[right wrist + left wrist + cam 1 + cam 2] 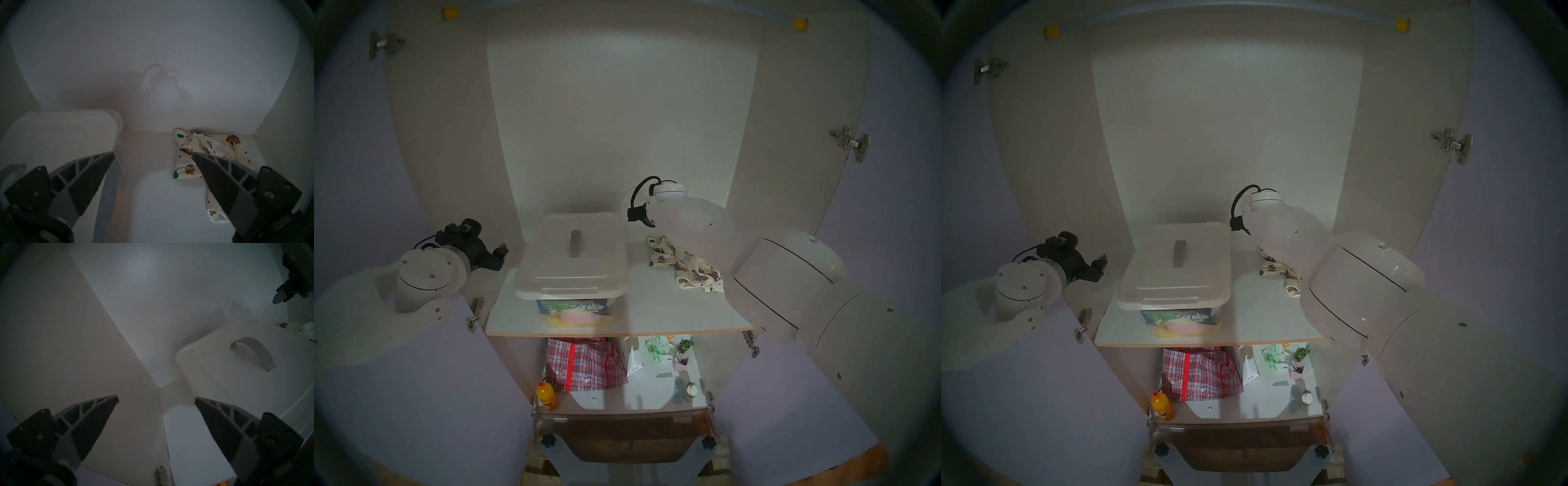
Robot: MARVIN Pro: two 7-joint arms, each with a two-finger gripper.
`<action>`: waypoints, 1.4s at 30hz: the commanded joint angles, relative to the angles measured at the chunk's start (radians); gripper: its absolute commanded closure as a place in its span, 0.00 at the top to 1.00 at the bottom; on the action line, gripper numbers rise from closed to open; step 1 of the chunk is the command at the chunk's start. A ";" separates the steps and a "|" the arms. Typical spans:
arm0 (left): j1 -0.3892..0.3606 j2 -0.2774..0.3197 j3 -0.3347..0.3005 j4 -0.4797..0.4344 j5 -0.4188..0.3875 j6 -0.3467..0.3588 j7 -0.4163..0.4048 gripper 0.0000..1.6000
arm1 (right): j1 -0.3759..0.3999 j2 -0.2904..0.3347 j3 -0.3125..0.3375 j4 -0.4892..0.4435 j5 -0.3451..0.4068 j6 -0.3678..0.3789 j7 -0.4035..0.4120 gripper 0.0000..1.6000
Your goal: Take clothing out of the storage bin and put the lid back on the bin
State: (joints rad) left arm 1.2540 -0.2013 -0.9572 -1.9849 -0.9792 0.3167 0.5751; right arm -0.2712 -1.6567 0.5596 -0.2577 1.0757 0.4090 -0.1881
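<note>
From the head, the white lid (pixel 572 258) sits on the clear box (pixel 573 310) on the shelf (pixel 670 312). The little printed shirt (pixel 690 268) lies to its right, out of the box.

The left wrist view shows the left gripper (pixel 156 400) wide open, holding nothing, beside the lid.

The right wrist view shows the right gripper (pixel 153 155) wide open too, above the shelf between box and shirt.

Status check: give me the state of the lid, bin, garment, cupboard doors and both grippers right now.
Lid: on the bin.
Storage bin: covered, cloth still inside.
Printed garment: out, crumpled on the shelf.
Cupboard doors: open.
Left gripper: open, empty.
Right gripper: open, empty.
</note>
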 commanded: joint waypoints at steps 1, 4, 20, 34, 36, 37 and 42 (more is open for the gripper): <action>-0.031 -0.016 -0.025 0.000 -0.003 -0.013 -0.005 1.00 | 0.033 -0.004 -0.003 -0.007 -0.008 -0.023 0.022 1.00; -0.035 -0.034 -0.022 0.002 -0.009 -0.016 -0.012 1.00 | 0.033 -0.004 -0.005 -0.006 -0.011 -0.024 0.030 1.00; -0.096 -0.120 -0.030 0.061 -0.010 -0.012 -0.046 1.00 | 0.034 -0.003 -0.018 0.004 -0.031 -0.025 0.069 1.00; -0.165 -0.211 -0.038 0.110 -0.007 -0.011 -0.074 1.00 | 0.033 -0.003 -0.021 0.010 -0.046 -0.024 0.094 1.00; -0.174 -0.224 -0.037 0.115 -0.005 -0.011 -0.078 1.00 | 0.033 -0.003 -0.021 0.011 -0.047 -0.024 0.097 1.00; -0.174 -0.224 -0.037 0.115 -0.005 -0.011 -0.078 1.00 | 0.033 -0.003 -0.021 0.011 -0.047 -0.024 0.097 1.00; -0.200 -0.268 -0.031 0.129 -0.004 -0.009 -0.090 1.00 | 0.034 -0.004 -0.022 0.013 -0.053 -0.025 0.108 1.00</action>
State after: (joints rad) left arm 1.1134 -0.4290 -0.9692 -1.8529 -0.9917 0.3126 0.4999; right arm -0.2705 -1.6576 0.5364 -0.2363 1.0258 0.4040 -0.0889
